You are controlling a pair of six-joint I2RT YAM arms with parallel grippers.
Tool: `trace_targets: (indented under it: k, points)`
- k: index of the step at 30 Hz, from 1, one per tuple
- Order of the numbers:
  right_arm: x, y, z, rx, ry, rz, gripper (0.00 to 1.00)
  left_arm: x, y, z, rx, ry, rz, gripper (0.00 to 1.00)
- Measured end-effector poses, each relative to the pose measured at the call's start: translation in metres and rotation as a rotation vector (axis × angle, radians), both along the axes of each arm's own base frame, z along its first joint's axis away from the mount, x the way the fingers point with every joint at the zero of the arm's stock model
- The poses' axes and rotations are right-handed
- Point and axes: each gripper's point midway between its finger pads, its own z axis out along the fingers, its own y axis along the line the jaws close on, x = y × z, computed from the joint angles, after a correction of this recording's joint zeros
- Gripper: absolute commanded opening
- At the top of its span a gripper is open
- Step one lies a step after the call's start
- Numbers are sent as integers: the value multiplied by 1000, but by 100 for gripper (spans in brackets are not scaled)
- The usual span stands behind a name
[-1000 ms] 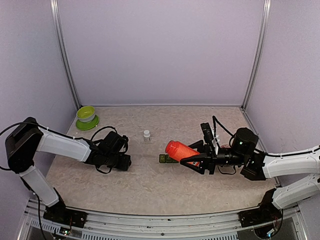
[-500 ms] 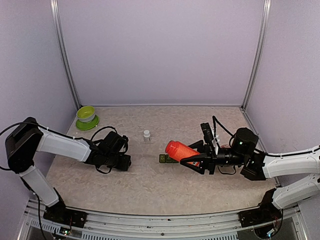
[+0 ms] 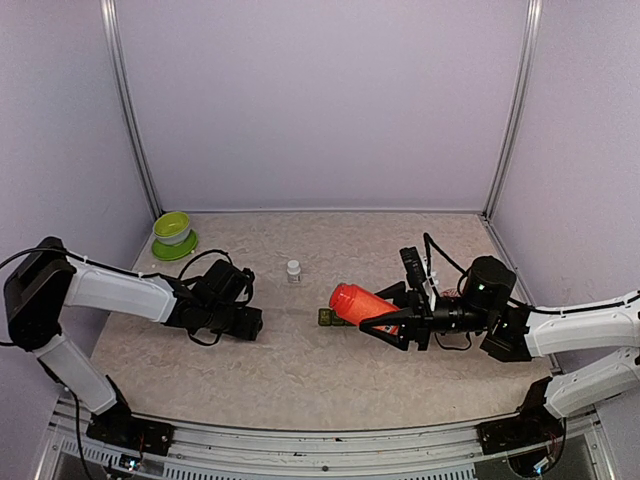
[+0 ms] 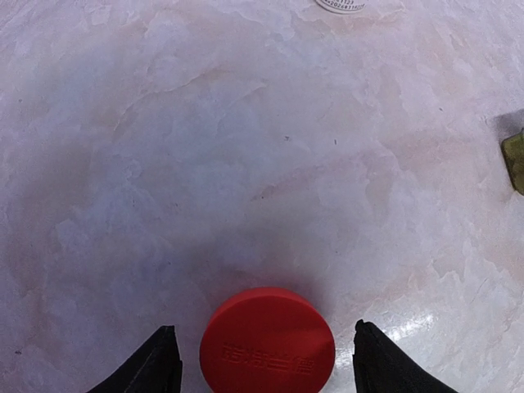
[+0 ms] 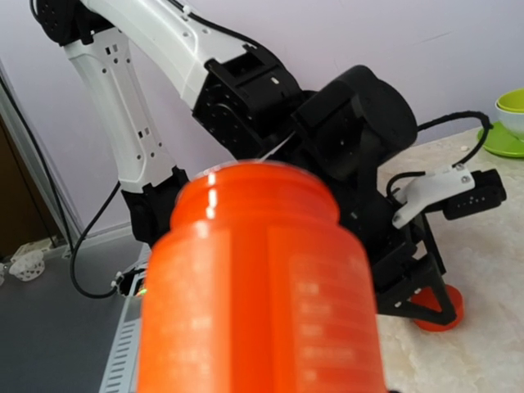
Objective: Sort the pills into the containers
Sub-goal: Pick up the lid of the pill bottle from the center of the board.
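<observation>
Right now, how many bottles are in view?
2. An orange bottle is held tilted in the right gripper; a small white bottle stands alone mid-table. No others show, though one could be hidden.

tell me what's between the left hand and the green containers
Nothing but bare tabletop lies between the left hand and the containers, clearest in the top view. The small white bottle stands farther back, off that line.

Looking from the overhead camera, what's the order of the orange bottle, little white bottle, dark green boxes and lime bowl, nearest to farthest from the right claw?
1. orange bottle, held in the right gripper.
2. dark green containers, just beyond the bottle's mouth.
3. white bottle, mid-table, farther back.
4. lime-green bowl, far left corner.
</observation>
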Motion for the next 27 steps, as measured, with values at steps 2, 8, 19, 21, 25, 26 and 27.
trace_targets:
  k: [2, 8, 19, 21, 25, 26, 27]
  points:
    - [0, 0, -1, -1, 1, 0, 31, 0, 0, 2, -3, -4, 0, 70]
    - [1, 1, -3, -7, 6, 0, 31, -2, 2, 0, 7, 8, -1, 70]
    - [1, 2, -8, -17, 15, 3, 31, -7, 1, -14, 24, 45, -15, 59]
    - [1, 3, -9, -20, 18, 4, 31, -7, 1, -15, 24, 45, -17, 54]
    - [2, 4, -12, -28, 24, 5, 31, -7, -1, -14, 21, 41, -21, 46]
    - [2, 4, -13, -29, 25, 6, 31, -7, -1, -14, 22, 40, -21, 45]
    - [2, 4, -13, -30, 26, 7, 31, -6, -1, -14, 21, 39, -23, 44]
